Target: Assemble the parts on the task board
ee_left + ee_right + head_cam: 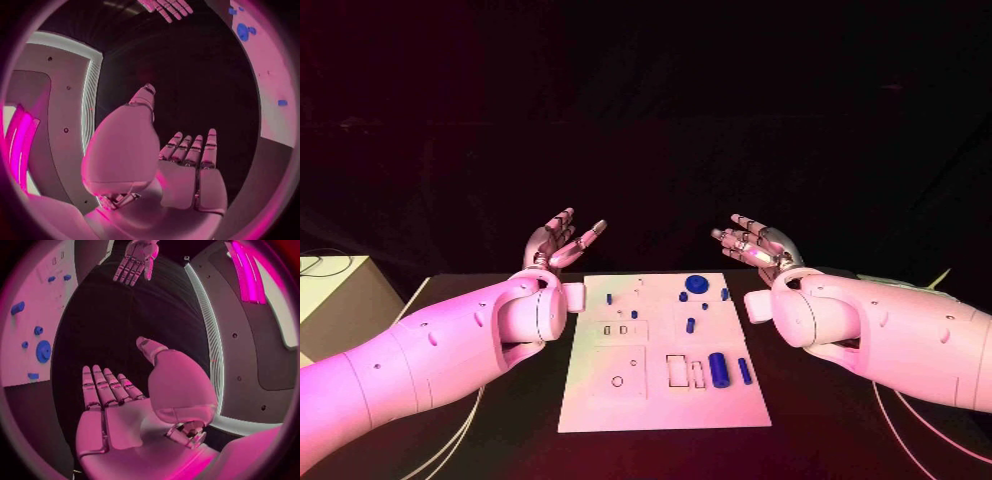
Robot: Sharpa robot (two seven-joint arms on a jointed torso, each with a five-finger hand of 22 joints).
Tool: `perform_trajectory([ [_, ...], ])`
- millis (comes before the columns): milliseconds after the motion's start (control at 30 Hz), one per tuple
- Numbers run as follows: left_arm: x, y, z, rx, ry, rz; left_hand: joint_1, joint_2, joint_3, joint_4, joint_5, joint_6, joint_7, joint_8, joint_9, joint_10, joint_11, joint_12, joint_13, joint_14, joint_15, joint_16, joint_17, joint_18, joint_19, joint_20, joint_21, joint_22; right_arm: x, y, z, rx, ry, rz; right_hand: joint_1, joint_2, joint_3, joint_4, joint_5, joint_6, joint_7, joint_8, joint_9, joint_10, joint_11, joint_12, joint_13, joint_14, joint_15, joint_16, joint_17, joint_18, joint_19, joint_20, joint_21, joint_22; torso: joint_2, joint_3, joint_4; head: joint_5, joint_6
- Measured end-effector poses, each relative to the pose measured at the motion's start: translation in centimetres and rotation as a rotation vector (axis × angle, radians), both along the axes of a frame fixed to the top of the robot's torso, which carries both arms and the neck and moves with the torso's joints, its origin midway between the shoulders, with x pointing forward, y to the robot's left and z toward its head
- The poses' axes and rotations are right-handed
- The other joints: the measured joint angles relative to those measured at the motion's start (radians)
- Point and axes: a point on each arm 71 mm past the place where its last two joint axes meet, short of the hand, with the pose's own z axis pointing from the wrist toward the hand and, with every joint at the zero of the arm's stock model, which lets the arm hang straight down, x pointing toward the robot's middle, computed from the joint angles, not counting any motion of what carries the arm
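Lying flat mid-table: white task board (661, 400), blue parts (718, 369) resting loose on it, untouched.

Hovering beyond its far corners, left hand (561, 243) and right hand (759, 243), fingers apart, holding nothing; worth descending slowly, pinching one part squarely before seating it.

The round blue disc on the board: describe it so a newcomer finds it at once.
Start at the white task board in the table's middle and go to its far edge, between the two raised hands. The round blue disc lies there, much wider and flatter than the small blue pieces beside it.
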Motion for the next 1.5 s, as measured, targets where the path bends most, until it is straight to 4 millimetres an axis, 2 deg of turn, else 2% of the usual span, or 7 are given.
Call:
perform_trajectory([
  [433, -0.2, 1.5, 0.4, 0.004, -0.009, -0.065, 0.062, 0.047, 0.045, 0.012, 0.007, 0.089, 0.006, 0.023, 0.012, 0.098, 0.035, 0.014, 0.010, 0.090, 0.013, 0.020, 0.015, 0.021, 0.032, 0.022, 0.013, 0.005, 1.9, -2.2, 1.4, -0.208, -0.091, 0.111, 0.115, -0.012, 0.026, -0.046, -0.020, 0.225, 0.014, 0.062, 0.043, 0.259, -0.015, 0.026, 0.016, 0.256, -0.024, 0.047, 0.031, 0.042, 0.176, 0.008, 0.026, 0.015, 0.014, -0.0038, -0.0027, -0.005, -0.015],
  [667, -1.1, 1.5, 1.2, -0.004, -0.021, -0.113, 0.071, 0.104, 0.121, 0.004, -0.003, 0.387, 0.032, 0.099, 0.057, 0.482, 0.084, 0.056, 0.033, 0.545, 0.014, 0.125, 0.081, 0.026, 0.433, 0.021, 0.128, 0.049, 2.1, -1.9, 2.9, -0.394, -0.231, 0.182, 0.156, -0.031, 0.046, -0.072, -0.043, 0.435, 0.040, 0.113, 0.076, 0.482, -0.048, 0.031, 0.024, 0.439, -0.062, 0.080, 0.049, 0.070, 0.401, 0.000, 0.067, 0.029, 0.034, -0.0071, -0.0015, -0.009, -0.014],
  [833, -1.7, 1.7, 2.2, -0.008, -0.039, -0.137, 0.077, 0.106, 0.177, 0.000, -0.003, 0.601, 0.074, 0.163, 0.089, 0.771, 0.040, 0.097, 0.045, 0.757, -0.048, 0.218, 0.154, 0.052, 0.614, -0.017, 0.216, 0.072, 2.4, -1.7, 3.9, -0.516, -0.311, 0.216, 0.177, -0.044, 0.071, -0.080, -0.047, 0.546, 0.058, 0.138, 0.089, 0.599, -0.074, 0.031, 0.025, 0.574, -0.101, 0.119, 0.068, 0.085, 0.554, -0.034, 0.114, 0.041, 0.051, -0.0087, 0.0028, -0.013, -0.008],
  [1267, -4.1, 0.9, 5.3, -0.015, -0.094, -0.260, 0.127, 0.046, 0.273, -0.049, -0.009, 0.652, 0.076, 0.174, 0.101, 0.868, 0.011, 0.058, 0.043, 0.847, -0.093, 0.316, 0.270, 0.052, 0.704, -0.076, 0.339, 0.130, 2.9, -0.1, 5.2, -0.853, -0.449, 0.314, 0.192, -0.083, 0.078, -0.090, -0.030, 0.688, 0.052, 0.147, 0.089, 0.789, -0.145, 0.031, 0.031, 0.961, -0.221, 0.387, 0.272, 0.085, 0.907, -0.166, 0.391, 0.182, 0.104, -0.0180, 0.0143, -0.029, 0.019],
  [1300, -4.4, 0.7, 5.5, -0.017, -0.097, -0.269, 0.123, 0.042, 0.275, -0.051, -0.009, 0.654, 0.075, 0.174, 0.102, 0.871, 0.008, 0.053, 0.043, 0.847, -0.093, 0.324, 0.279, 0.052, 0.708, -0.080, 0.355, 0.140, 3.0, 0.0, 5.2, -0.879, -0.453, 0.320, 0.187, -0.088, 0.084, -0.085, -0.026, 0.696, 0.048, 0.145, 0.090, 0.800, -0.150, 0.031, 0.032, 0.978, -0.226, 0.434, 0.312, 0.085, 0.927, -0.172, 0.429, 0.213, 0.109, -0.0192, 0.0157, -0.031, 0.021],
  [1400, -5.0, 0.5, 6.1, -0.023, -0.104, -0.297, 0.110, 0.029, 0.280, -0.057, -0.013, 0.655, 0.073, 0.169, 0.104, 0.888, 0.002, 0.053, 0.043, 0.872, -0.107, 0.387, 0.331, 0.052, 0.727, -0.099, 0.444, 0.193, 3.1, 0.4, 5.1, -0.961, -0.458, 0.338, 0.157, -0.143, 0.152, -0.055, 0.010, 0.753, 0.019, 0.137, 0.112, 0.877, -0.180, 0.031, 0.051, 1.033, -0.259, 1.016, 0.900, 0.020, 1.097, -0.203, 0.987, 0.827, 0.122, -0.0226, 0.0205, -0.035, 0.025],
  [1500, -5.6, 0.2, 6.5, -0.028, -0.108, -0.319, 0.091, 0.021, 0.298, -0.062, -0.013, 0.661, 0.068, 0.167, 0.107, 0.906, -0.005, 0.053, 0.043, 0.863, -0.116, 0.510, 0.421, 0.052, 0.727, -0.112, 0.579, 0.280, 3.3, 0.8, 4.9, -1.039, -0.457, 0.355, 0.148, -0.151, 0.168, -0.047, 0.020, 0.759, 0.019, 0.137, 0.131, 0.893, -0.183, 0.031, 0.060, 1.034, -0.260, 1.233, 1.068, 0.007, 1.107, -0.204, 1.174, 1.028, 0.132, -0.0257, 0.0257, -0.039, 0.028],
])
